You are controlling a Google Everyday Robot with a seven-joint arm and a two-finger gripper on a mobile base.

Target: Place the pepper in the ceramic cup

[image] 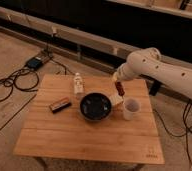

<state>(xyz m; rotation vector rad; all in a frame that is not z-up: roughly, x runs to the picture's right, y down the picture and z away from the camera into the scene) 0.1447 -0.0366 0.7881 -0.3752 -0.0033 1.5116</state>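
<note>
Arm over table (89, 140); gripper (117, 83) clenched on pepper (120, 90), which hangs from its tip, clear of the wood. Ceramic cup (131, 109) stands below the gripper, slightly to view-right, not touching it. Black bowl (95, 107) below-left; bottle (78, 84) and dark bar (60, 105) farther left.

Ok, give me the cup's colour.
The ceramic cup is white, in the camera view; the gripper, jaws shut on the pepper, hangs above and beside it.

A wooden table (64, 135) bears a black bowl (95, 106), a small clear bottle (78, 83) and a flat dark bar (60, 105).
</note>
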